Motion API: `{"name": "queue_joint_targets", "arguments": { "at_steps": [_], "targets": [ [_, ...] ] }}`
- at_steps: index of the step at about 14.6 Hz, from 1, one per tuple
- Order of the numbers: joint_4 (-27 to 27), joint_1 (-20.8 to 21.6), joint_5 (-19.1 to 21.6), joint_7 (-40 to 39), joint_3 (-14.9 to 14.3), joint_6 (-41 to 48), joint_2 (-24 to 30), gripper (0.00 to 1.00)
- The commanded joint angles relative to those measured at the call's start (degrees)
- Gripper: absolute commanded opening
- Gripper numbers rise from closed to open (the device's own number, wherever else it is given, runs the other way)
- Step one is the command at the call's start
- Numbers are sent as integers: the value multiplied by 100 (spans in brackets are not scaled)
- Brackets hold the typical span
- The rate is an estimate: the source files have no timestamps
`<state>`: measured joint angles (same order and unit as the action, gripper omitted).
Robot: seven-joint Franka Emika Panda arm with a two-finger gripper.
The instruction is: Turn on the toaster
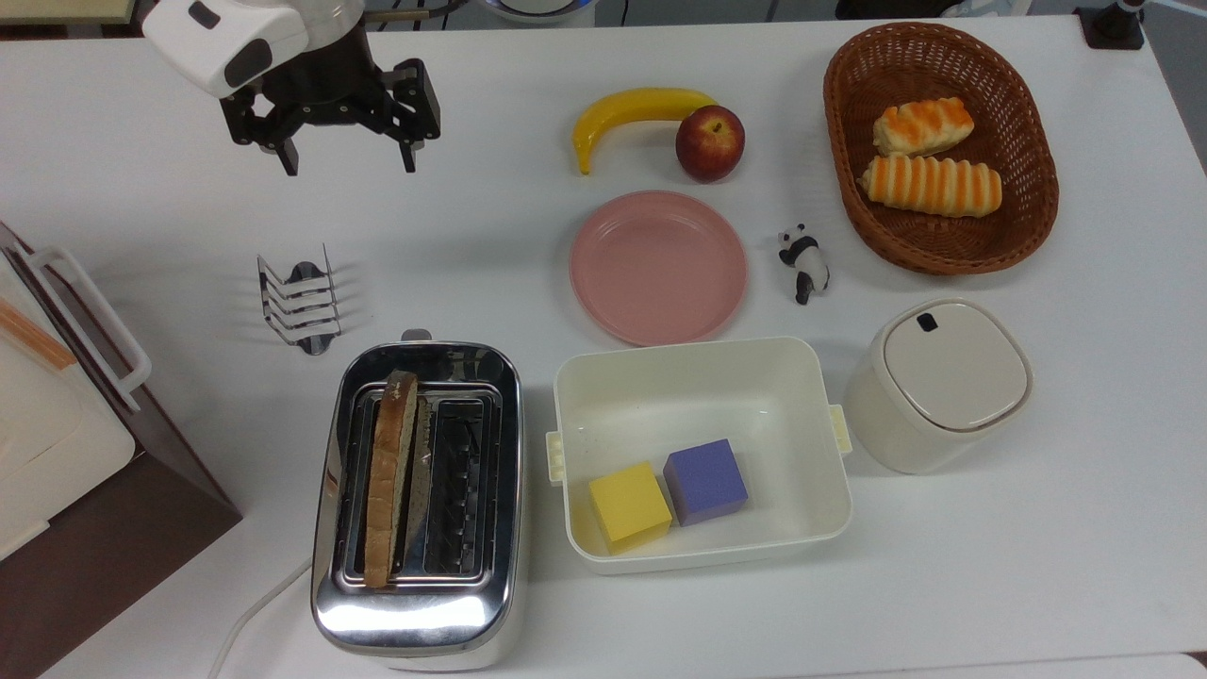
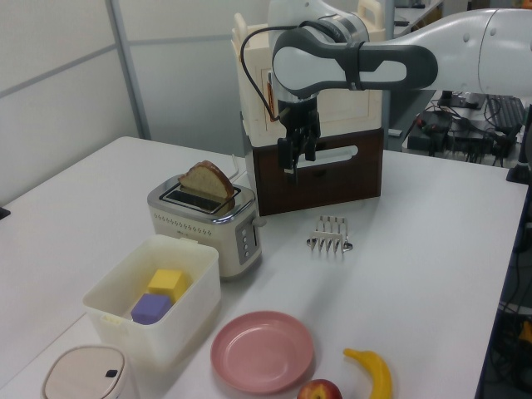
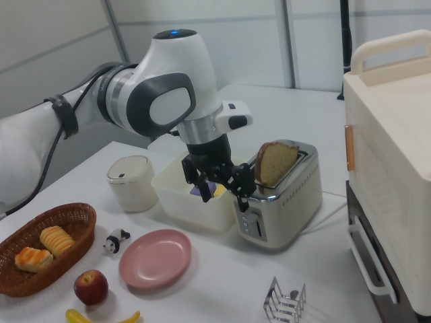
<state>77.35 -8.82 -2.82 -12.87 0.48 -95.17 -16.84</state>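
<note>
The chrome two-slot toaster (image 1: 420,490) stands near the front of the table, with a slice of bread (image 1: 388,471) standing high out of the slot on the top view's left. Its small grey lever (image 1: 415,335) pokes out at the far end. My gripper (image 1: 347,168) hangs open and empty well above the table, beyond the toaster's lever end and apart from it. In the left view the gripper (image 2: 297,160) is up and to the right of the toaster (image 2: 208,220). In the right view the gripper (image 3: 222,196) overlaps the toaster's (image 3: 283,195) end.
A wire toast rack (image 1: 300,297) stands between gripper and toaster. A pink plate (image 1: 657,267), a white bin (image 1: 585,377) with two blocks, a lidded white container (image 1: 934,382), a bread basket (image 1: 1037,189), a banana (image 1: 632,108), an apple (image 1: 709,141) and a panda figure (image 1: 803,262) lie to the top view's right. A white box appliance (image 1: 57,415) is at the top view's left edge.
</note>
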Motion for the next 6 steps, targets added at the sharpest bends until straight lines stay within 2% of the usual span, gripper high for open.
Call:
{"name": "queue_joint_targets", "arguments": {
  "at_steps": [1,6],
  "targets": [
    [140,38,-78,12,-57,147,181,100],
    [140,38,-61,30,-57,235,199,100]
  ]
}}
